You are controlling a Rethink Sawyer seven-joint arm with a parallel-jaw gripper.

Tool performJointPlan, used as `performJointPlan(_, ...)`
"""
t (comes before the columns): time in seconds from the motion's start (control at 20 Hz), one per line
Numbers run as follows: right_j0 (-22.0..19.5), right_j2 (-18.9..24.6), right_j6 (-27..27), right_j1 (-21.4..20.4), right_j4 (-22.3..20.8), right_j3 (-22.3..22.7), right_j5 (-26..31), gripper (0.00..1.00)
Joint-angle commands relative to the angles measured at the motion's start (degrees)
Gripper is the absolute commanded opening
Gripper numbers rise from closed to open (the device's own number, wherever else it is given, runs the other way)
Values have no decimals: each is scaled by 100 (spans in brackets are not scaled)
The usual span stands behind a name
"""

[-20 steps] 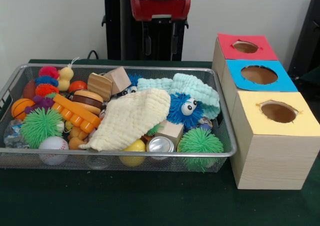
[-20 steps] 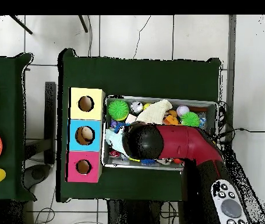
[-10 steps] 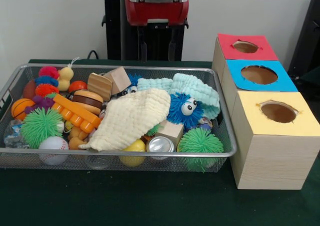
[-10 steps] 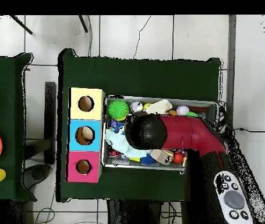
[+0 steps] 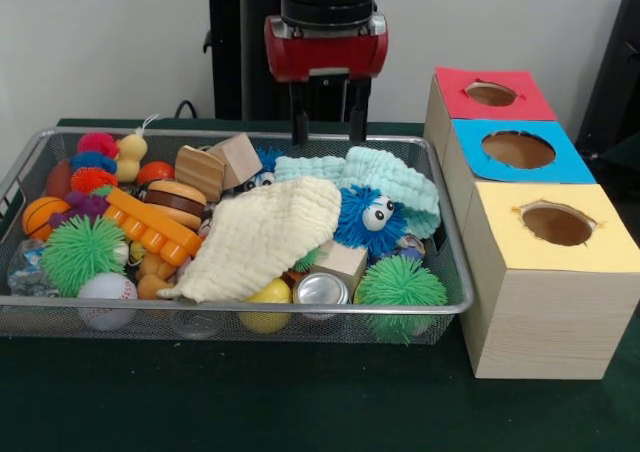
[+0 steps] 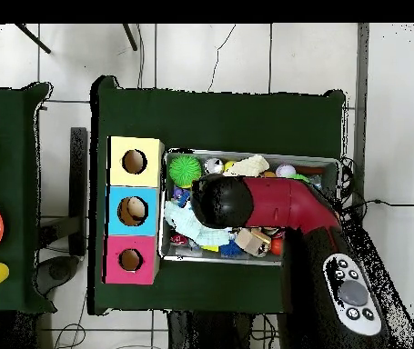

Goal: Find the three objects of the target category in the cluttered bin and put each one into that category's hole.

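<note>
- The wide, shallow silver wire-mesh basket [image 5: 40, 302] sits on the dark green table cloth [image 5: 250, 402]. It is heaped with toys, so the right things may be partly buried and need a real hunt.
- The red and black robot gripper [image 5: 328, 132] hangs above the far side of the basket, over the fluffy mint-green cloth [image 5: 395, 177]. Its two dark fingers [image 5: 298, 122] are spread apart and hold nothing. I think it is ready to reach down and grab.
- A soft, pale yellow folded cloth [image 5: 265, 234] lies across the middle of the heap. It hides part of what is under it, so I cannot say what is below.
- A fuzzy blue ball with big googly eyes [image 5: 368, 218] lies just beside the mint-green cloth, near the gripper.
- Spiky green rubber balls [image 5: 400, 287] lie at the near corners, and a white baseball [image 5: 106, 297] rests against the near wall.
- Three wooden boxes stand in a row just beside the basket, so drops are a short trip. Their tops are red [image 5: 492, 94], blue [image 5: 518, 150] and yellow [image 5: 555, 224], each with a round hole.
- From above, the red arm [image 6: 283, 204] covers much of the basket, so that view shows little of the toys.
</note>
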Motion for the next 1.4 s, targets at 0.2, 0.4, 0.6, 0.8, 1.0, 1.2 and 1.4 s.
performJointPlan(0.2,170,-181,560,1204,-436,-345,-891,100)
performJointPlan(0.4,292,-335,614,1288,-398,-415,-969,100)
performJointPlan(0.6,344,-409,557,1380,-320,-512,-951,100)
performJointPlan(0.8,324,-410,437,1071,-165,-439,-609,100)
performJointPlan(1.0,314,-404,391,844,-64,-347,-376,100)
performJointPlan(1.2,345,-416,417,769,-14,-344,-287,100)
performJointPlan(1.4,373,-412,444,835,21,-426,-276,100)
